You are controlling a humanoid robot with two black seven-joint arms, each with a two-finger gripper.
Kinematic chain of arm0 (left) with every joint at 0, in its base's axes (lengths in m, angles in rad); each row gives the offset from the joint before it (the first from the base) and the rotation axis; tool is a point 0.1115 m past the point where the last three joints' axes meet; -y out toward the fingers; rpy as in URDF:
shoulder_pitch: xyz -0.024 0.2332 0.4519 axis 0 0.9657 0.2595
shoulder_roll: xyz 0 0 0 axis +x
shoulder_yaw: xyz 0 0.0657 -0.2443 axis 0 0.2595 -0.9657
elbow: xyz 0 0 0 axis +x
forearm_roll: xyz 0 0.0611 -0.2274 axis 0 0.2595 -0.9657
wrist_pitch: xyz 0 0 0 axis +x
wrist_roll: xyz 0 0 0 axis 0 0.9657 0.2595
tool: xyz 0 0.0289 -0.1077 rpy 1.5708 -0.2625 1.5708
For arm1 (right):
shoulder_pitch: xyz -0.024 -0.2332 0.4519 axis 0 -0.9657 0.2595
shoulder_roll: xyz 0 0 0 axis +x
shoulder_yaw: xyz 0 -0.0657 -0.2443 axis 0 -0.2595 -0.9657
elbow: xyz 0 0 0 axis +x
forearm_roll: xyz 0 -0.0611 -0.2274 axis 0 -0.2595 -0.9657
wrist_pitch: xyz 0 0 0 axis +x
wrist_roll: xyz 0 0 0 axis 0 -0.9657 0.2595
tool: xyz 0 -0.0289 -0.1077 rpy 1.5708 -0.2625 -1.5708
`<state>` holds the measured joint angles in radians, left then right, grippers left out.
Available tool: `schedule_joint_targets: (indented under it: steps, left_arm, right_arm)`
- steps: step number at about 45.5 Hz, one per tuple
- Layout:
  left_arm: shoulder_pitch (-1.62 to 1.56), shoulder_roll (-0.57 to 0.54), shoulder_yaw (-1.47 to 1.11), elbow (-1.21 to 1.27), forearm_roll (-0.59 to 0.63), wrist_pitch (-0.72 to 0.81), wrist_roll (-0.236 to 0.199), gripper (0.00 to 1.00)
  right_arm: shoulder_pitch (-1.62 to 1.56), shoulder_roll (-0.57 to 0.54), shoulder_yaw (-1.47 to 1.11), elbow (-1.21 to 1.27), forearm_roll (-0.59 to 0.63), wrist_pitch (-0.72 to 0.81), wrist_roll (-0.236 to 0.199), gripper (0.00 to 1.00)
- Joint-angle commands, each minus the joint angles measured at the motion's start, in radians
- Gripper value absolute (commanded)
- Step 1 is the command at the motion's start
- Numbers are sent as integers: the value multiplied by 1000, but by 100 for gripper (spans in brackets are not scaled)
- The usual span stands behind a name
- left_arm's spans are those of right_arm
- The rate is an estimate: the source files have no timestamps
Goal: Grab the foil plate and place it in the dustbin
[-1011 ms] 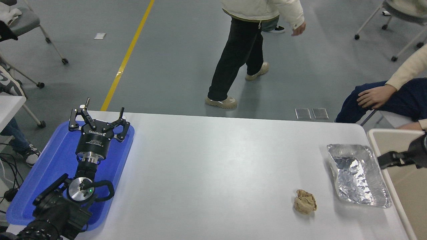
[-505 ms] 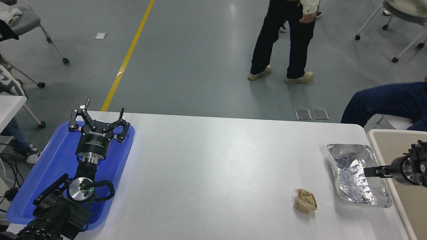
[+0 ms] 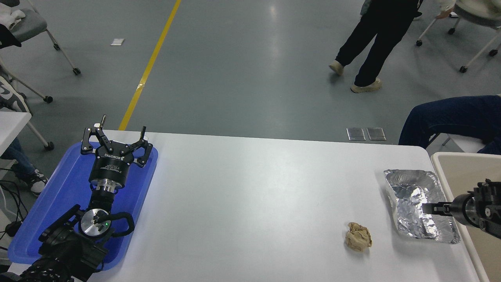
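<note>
The foil plate (image 3: 409, 196) is a shiny, crinkled silver tray lying flat near the table's right edge. The dustbin (image 3: 462, 158) is a large beige container with a thick pale rim, right beside the table and cut off by the picture's right edge. My right gripper (image 3: 427, 208) comes in from the right edge over the dustbin's rim, and its tip hangs just over the plate's right half. I see it edge-on, so its state does not show. My left gripper (image 3: 115, 135) is parked open and empty over the blue tray (image 3: 58, 196) at the lower left.
A small crumpled brown paper ball (image 3: 357, 236) lies on the table left of the foil plate. A seated person's legs (image 3: 450, 117) are beyond the table's far right corner. Another person (image 3: 372, 43) walks on the floor behind.
My right gripper has moved in from the right edge and down over the foil plate. The walking person has moved right across the floor. The left arm has not moved.
</note>
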<state>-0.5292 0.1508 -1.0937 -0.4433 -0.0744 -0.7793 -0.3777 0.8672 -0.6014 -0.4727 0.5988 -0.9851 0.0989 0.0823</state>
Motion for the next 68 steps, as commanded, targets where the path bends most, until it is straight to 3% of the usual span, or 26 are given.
schedule_joint_targets:
  steps: [1, 2, 5, 8, 10, 26, 38, 47, 68]
  left_arm:
    - [0, 0, 0, 0, -1, 0, -1, 100]
    - [0, 0, 0, 0, -1, 0, -1, 100]
    - [0, 0, 0, 0, -1, 0, -1, 100]
    - [0, 0, 0, 0, -1, 0, -1, 100]
    - [0, 0, 0, 0, -1, 0, -1, 100]
    - [0, 0, 0, 0, -1, 0, 0, 100]
    - [0, 1, 0, -2, -1, 0, 2, 100]
    - [0, 1, 0, -2, -1, 0, 3, 100]
    - [0, 1, 0, -2, 1, 0, 3, 100]
  right_arm:
    - [-20, 15, 20, -16, 0, -14, 2, 34]
    - [-20, 15, 25, -14, 0, -16, 4, 32]
    - [-28, 15, 35, -14, 0, -19, 5, 13]
    - [-30, 15, 37, -14, 0, -21, 5, 10]
    - [-30, 17, 36, -13, 0, -22, 8, 0]
    - [30, -21, 28, 41, 5, -2, 60, 0]
    - [303, -273, -12, 354, -7, 125, 48, 0]
    - [637, -383, -202, 499, -7, 281, 48, 0]
    - [1283, -356, -520, 570, 6, 656, 56, 0]
